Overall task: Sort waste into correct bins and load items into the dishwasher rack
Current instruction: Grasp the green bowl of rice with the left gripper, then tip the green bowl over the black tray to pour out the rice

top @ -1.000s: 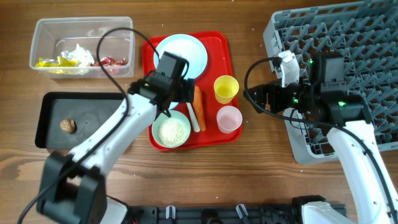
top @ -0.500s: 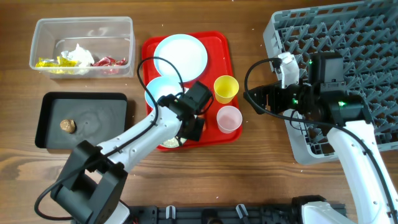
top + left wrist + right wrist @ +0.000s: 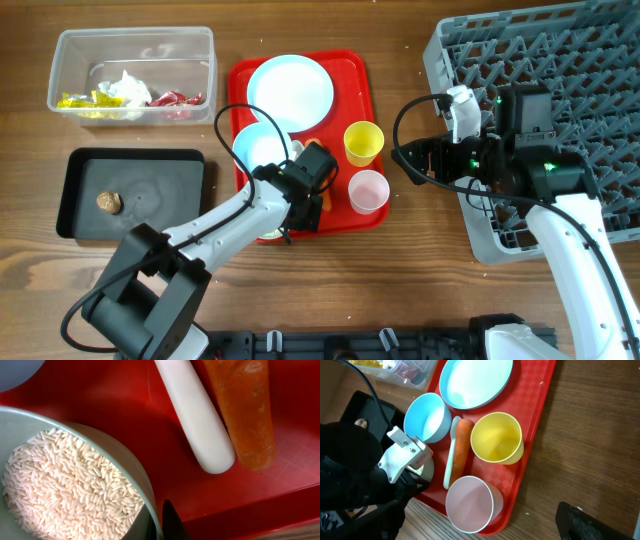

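My left gripper [image 3: 303, 207] [image 3: 159, 529] is shut on the right rim of the pale green bowl [image 3: 125, 460], one finger inside and one outside. The bowl holds loose white rice [image 3: 65, 490] and stands on the red tray [image 3: 350, 75]. Beside it lie the white spoon [image 3: 195, 415] and the orange carrot [image 3: 247, 410]. An empty blue bowl [image 3: 258, 147], the plate [image 3: 290, 92], the yellow cup [image 3: 363, 142] and the pink cup [image 3: 368, 190] share the tray. My right gripper [image 3: 415, 160] hangs open between the tray and the dishwasher rack [image 3: 560, 110], holding nothing.
The clear tub [image 3: 70, 45] at the back left holds white tissue [image 3: 125, 88], a yellow wrapper [image 3: 80, 100] and a red wrapper [image 3: 175, 99]. The black tray [image 3: 150, 190] in front of it holds a brown lump [image 3: 106, 201]. My left arm hides most of the rice bowl from above.
My left gripper has come down from over the back of the tray to the rice bowl's right rim and shut on it. The right arm has not moved.
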Robot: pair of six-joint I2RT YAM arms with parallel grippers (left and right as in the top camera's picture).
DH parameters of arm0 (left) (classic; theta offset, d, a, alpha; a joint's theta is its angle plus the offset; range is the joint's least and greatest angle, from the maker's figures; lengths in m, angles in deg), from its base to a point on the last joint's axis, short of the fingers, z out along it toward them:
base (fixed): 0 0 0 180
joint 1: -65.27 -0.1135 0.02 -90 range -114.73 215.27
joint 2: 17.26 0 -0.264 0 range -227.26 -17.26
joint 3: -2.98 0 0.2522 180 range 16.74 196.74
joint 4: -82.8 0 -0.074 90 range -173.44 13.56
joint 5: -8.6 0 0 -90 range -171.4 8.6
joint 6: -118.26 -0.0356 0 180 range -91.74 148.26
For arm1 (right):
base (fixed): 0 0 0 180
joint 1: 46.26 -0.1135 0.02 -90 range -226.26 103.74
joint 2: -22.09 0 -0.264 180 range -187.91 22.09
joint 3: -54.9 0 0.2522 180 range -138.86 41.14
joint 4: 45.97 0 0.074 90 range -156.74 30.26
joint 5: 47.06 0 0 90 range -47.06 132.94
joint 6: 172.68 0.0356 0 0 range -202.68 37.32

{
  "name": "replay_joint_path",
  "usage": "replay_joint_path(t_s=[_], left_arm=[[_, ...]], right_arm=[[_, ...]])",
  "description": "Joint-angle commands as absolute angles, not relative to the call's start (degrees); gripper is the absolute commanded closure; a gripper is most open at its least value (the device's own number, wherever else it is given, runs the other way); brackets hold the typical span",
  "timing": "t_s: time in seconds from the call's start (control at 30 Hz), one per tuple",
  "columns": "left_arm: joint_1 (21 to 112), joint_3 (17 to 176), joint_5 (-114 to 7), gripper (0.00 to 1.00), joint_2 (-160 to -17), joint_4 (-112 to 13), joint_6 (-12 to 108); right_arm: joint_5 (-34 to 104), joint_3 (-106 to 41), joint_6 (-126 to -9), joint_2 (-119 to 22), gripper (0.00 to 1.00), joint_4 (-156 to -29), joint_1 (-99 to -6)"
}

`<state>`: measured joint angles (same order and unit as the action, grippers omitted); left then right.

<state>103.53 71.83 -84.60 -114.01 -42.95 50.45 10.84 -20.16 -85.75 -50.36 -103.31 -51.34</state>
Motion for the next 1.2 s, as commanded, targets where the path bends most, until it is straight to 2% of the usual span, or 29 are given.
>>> replay_joint_path(t_s=[0.0, 0.1, 0.23, 0.3, 0.4, 0.47, 0.63, 0.77, 0.93, 1.17], left_arm=[[103.5, 72.0, -83.0, 0.96, -113.9, -42.9, 52.4], [101.7, 73.2, -82.7, 0.96, -109.7, -41.2, 54.9], [93.6, 73.2, -82.2, 0.96, -96.5, -38.9, 55.8], [87.3, 73.2, -82.2, 0.96, -90.5, -36.1, 55.7], [73.1, 73.2, -80.8, 0.96, -86.1, -32.3, 53.2], [66.3, 73.1, -75.4, 0.96, -86.6, -33.2, 48.7], [42.2, 72.0, -45.2, 0.96, -93.1, -39.2, 32.4], [30.5, 72.0, -25.9, 0.96, -102.7, -39.8, 21.1], [25.2, 72.0, -8.1, 0.96, -115.3, -39.9, 12.5], [25.2, 72.0, 6.0, 0.96, -115.7, -39.0, 12.2]], right_arm=[[11.0, -21.2, -85.6, -50.8, 0.01, -103.3, -51.2], [11.0, -21.2, -85.5, -50.8, 0.01, -103.3, -51.2], [11.0, -21.2, -85.6, -50.8, 0.01, -103.3, -51.2], [11.0, -21.2, -85.6, -50.8, 0.01, -103.3, -51.2], [11.0, -21.2, -85.6, -50.8, 0.01, -103.3, -51.2], [11.0, -21.2, -85.5, -50.8, 0.01, -103.3, -51.2], [11.0, -21.2, -85.5, -50.8, 0.01, -103.3, -51.2], [11.0, -21.2, -85.5, -50.8, 0.01, -103.3, -51.2], [10.9, -21.2, -85.5, -50.8, 0.01, -102.6, -51.2], [10.9, -21.2, -85.1, -50.8, 0.01, -102.9, -51.2]])
